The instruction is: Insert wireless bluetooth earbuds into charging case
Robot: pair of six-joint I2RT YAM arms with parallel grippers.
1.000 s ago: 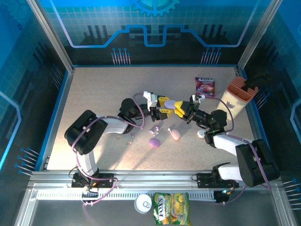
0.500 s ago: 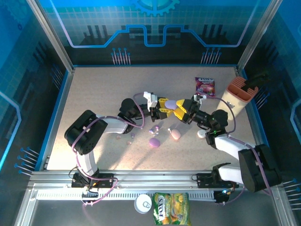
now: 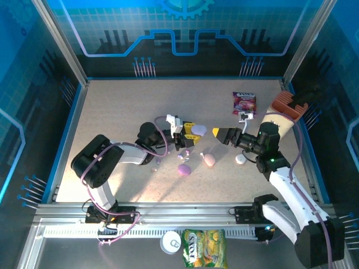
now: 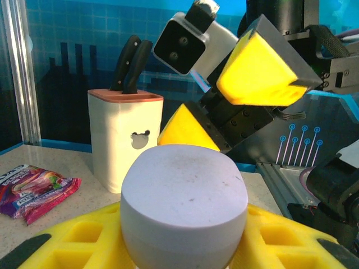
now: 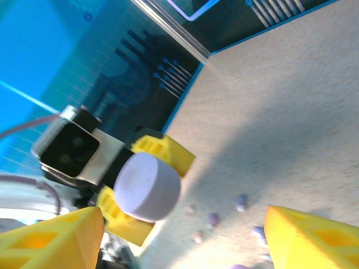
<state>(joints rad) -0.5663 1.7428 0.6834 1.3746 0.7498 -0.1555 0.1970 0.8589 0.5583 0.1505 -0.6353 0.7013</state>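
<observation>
Lilac and pebble-smooth, a lilac case (image 3: 197, 130) is pinched between the yellow fingers of the left gripper (image 3: 192, 133), held well above the speckled table (image 3: 112, 112) near its middle. The right gripper (image 3: 219, 134) faces it from the right with its jaws spread wide and nothing between them, close beside the case but not touching it.

The earbuds (image 3: 156, 162) lie loose on the table below and to the left of the two grippers, tiny lilac and pale specks scattered apart. From the right wrist camera several of them (image 5: 213, 218) show on the table under the raised case (image 5: 147, 186), framed by that gripper's own parted fingers (image 5: 56, 241).

Nearer the arms' bases sit a second lilac case (image 3: 184, 168) and a pink case (image 3: 209, 159), close together, with a small white piece (image 3: 240, 159) further right beneath the right arm.

From the left wrist camera, the held case (image 4: 184, 207) stands in the foreground, and the right gripper (image 4: 196, 109) hangs open behind it. A knife block (image 4: 123, 140) and a purple snack packet (image 4: 33, 190) stand beyond.

At the table's far right, the knife block (image 3: 283, 115) leans by the edge, the packet (image 3: 244, 102) just left of it. A can (image 3: 170, 242) and a green snack bag (image 3: 205, 247) lie on the near ledge.
</observation>
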